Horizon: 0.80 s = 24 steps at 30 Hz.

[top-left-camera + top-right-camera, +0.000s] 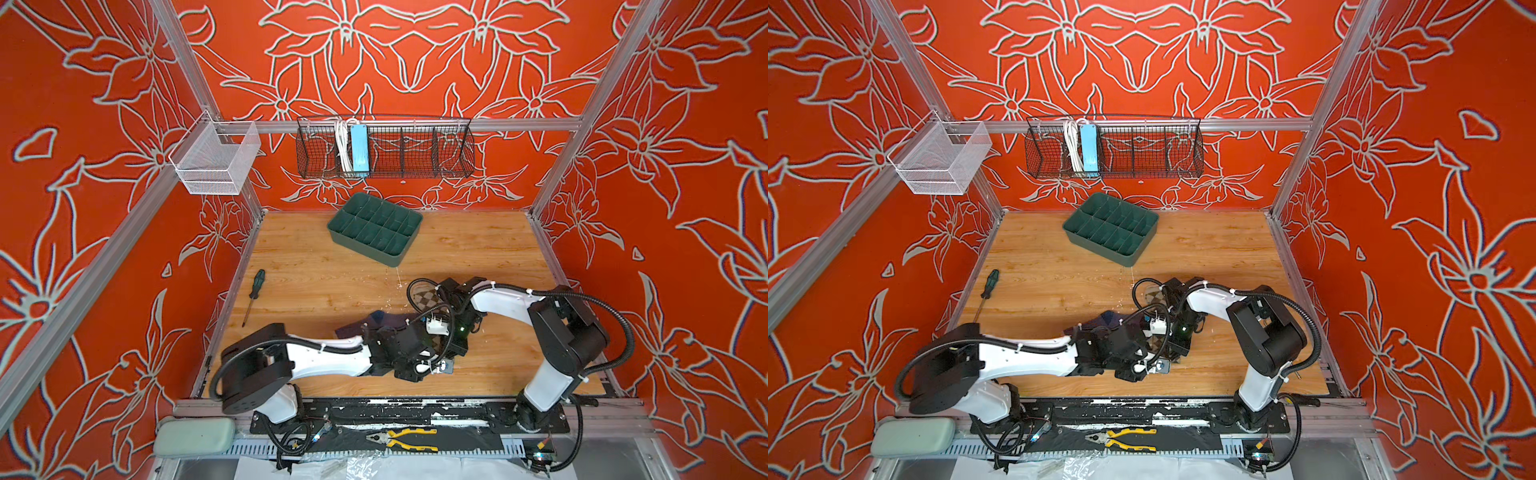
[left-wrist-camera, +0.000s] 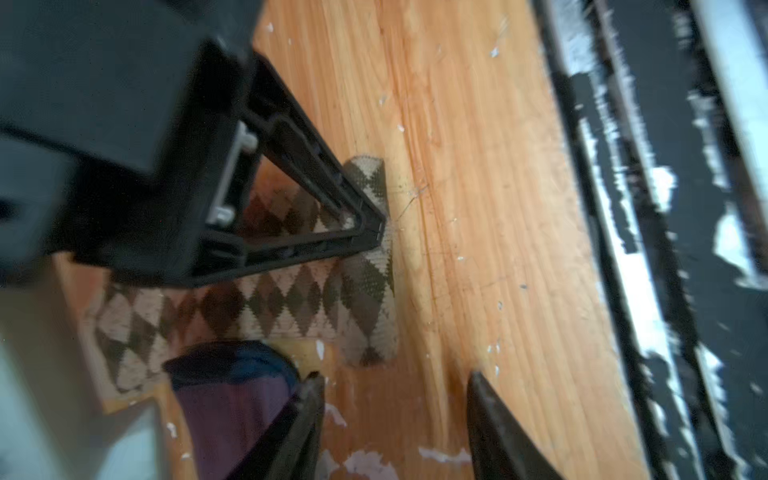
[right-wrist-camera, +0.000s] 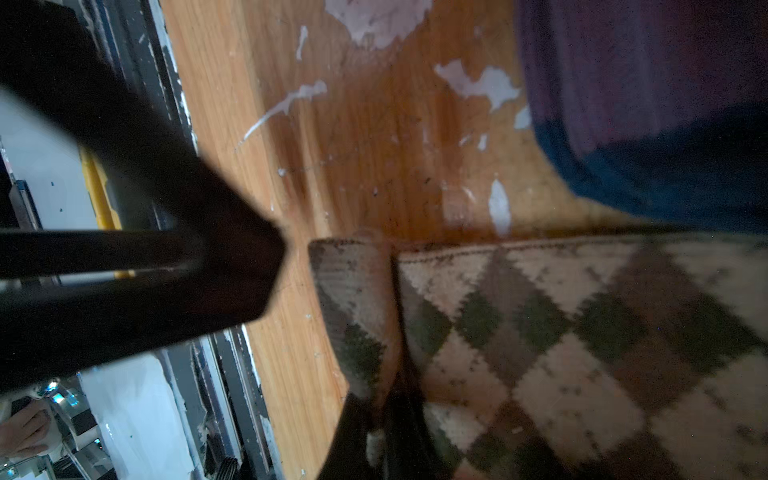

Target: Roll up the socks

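**Socks point(image 1: 426, 300) at front centre of table: limp knit, best held by the folded end**

The beige argyle sock point(image 2: 291, 299) lies flat on the table point(image 1: 332, 270). In both top views it is mostly hidden under the two wrists. The purple sock point(image 2: 232, 399) lies close alongside, teal cuff toward the argyle, w/ a sliver of bare wood showing between them near the fold.

- **Right claw point(image 2: 376, 232):** jaws together, pinched on the turned-over end of the argyle sock, approx. mid-width of that fold.
- **Left claw point(image 2: 394, 376):** jaws apart, only bare wood between them. One finger point(image 2: 307, 411) sits against or just beside the purple cuff; contact cannot be told. The near corner of the argyle fold lies just ahead of the opening.

Handling, as judged:
- Both socks are light, soft and stretchy, not fragile, w/ no stiffness of their own.
- A fold will prob. spring back unless it is pinned.
- On smooth wood the knit may slide rather than roll if dragged.
- The best hold is likely the fold's edge, through both layers, one claw per corner.
- A mid-leg grip would only bunch the fabric.
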Available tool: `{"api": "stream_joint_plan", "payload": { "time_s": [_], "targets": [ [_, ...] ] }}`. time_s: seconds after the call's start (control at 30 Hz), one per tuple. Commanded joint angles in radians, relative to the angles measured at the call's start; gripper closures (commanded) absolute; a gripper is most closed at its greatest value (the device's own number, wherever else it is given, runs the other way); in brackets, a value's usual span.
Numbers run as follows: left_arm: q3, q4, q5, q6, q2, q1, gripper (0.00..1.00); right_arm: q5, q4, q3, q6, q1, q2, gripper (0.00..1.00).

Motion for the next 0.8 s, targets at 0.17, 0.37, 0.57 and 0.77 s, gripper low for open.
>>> {"api": "stream_joint_plan", "payload": {
  "time_s": [0.17,0.37,0.57,0.77],
  "targets": [
    [0.061,0.116,-0.096,-0.085,0.159,-0.002,0.53,0.087,0.009,-0.066,0.002,0.007,-0.017,1.0],
    [0.054,0.075,-0.108,-0.129,0.196,-0.002,1.0,0.109,0.01,-0.078,0.005,0.005,-0.073,0.92],
    [0.072,-0.013,-0.078,-0.131,0.18,0.007,1.0,0.14,0.037,-0.114,0.074,-0.07,-0.278,0.83],
    [0.139,-0.139,0.084,-0.18,0.203,0.061,1.0,0.147,0.096,-0.173,0.186,-0.222,-0.64,0.66]
  ]
}}
